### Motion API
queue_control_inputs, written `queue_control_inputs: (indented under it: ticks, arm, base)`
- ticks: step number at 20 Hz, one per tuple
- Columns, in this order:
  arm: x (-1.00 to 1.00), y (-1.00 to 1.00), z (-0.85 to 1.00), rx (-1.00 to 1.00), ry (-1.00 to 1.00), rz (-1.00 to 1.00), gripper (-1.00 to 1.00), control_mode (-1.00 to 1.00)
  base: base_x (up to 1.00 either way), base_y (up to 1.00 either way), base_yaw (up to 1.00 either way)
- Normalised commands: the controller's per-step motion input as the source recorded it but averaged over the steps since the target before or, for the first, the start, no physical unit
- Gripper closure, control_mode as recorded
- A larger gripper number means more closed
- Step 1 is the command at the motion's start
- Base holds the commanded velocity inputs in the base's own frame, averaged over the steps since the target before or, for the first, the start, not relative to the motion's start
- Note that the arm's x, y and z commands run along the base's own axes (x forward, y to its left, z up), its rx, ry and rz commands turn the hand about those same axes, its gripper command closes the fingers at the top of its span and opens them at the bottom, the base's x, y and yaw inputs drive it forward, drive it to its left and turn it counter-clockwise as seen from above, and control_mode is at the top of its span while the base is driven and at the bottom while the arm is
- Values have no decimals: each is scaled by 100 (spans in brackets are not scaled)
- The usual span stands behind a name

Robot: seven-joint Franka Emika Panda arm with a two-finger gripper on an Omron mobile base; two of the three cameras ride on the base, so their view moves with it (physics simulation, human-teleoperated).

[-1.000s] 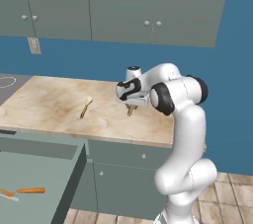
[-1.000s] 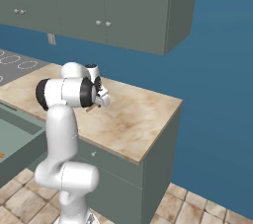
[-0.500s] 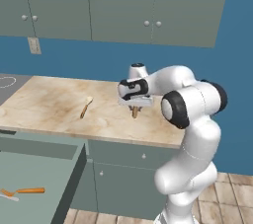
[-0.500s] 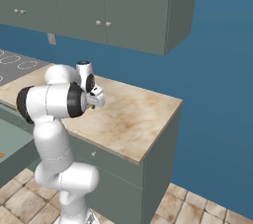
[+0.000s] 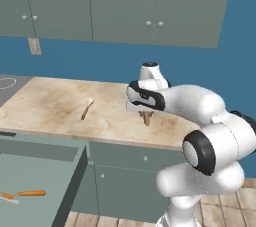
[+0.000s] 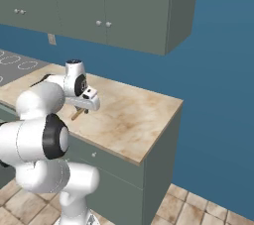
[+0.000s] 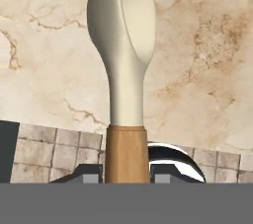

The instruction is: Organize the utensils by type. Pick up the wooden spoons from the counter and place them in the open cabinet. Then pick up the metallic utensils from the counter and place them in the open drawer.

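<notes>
My gripper (image 5: 144, 112) hangs just above the counter (image 5: 50, 106), shut on the orange-brown handle of a wooden spoon (image 5: 146, 119). In the hand view that spoon (image 7: 123, 45) runs up from between my gripper (image 7: 127, 174) fingertips, cream bowl outermost, over the counter's (image 7: 197, 45) edge. From the right, my gripper (image 6: 82, 110) holds the spoon (image 6: 76, 115) slanting down to the left. Another wooden spoon (image 5: 87, 108) lies flat on the counter, left of the hand. The drawer (image 5: 76, 171) stands open at lower left. The open cabinet is out of view.
Closed grey-green wall cabinets (image 5: 150, 6) hang above the counter. In the drawer lies an orange-handled item (image 5: 30, 193) with a thin pale piece beside it. The counter (image 6: 134, 120) ends at a free right edge over tiled floor (image 6: 198, 209). A stove top (image 6: 15, 63) sits far left.
The arm's elbow has swung forward and to the right, and the hand has drifted slightly right with the spoon still gripped. The spoon on the counter has not moved.
</notes>
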Motion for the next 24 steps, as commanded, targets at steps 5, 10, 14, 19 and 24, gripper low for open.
queue_control_inputs:
  ticks: [5, 10, 14, 19, 24]
  arm:
    - [-72, -10, 65, 0, 0, 18, 100, -100]
    - [-65, -5, 69, 0, -4, 15, 100, -100]
    - [-86, -7, 70, 2, -5, 3, 100, -100]
    - [-81, -19, 72, 2, -7, 3, 100, -100]
    - [-60, -24, 83, 0, -13, 6, 100, -100]
  base:
    - [0, 0, 0]
    - [0, 0, 0]
    - [0, 0, 0]
    - [0, 0, 0]
    - [0, 0, 0]
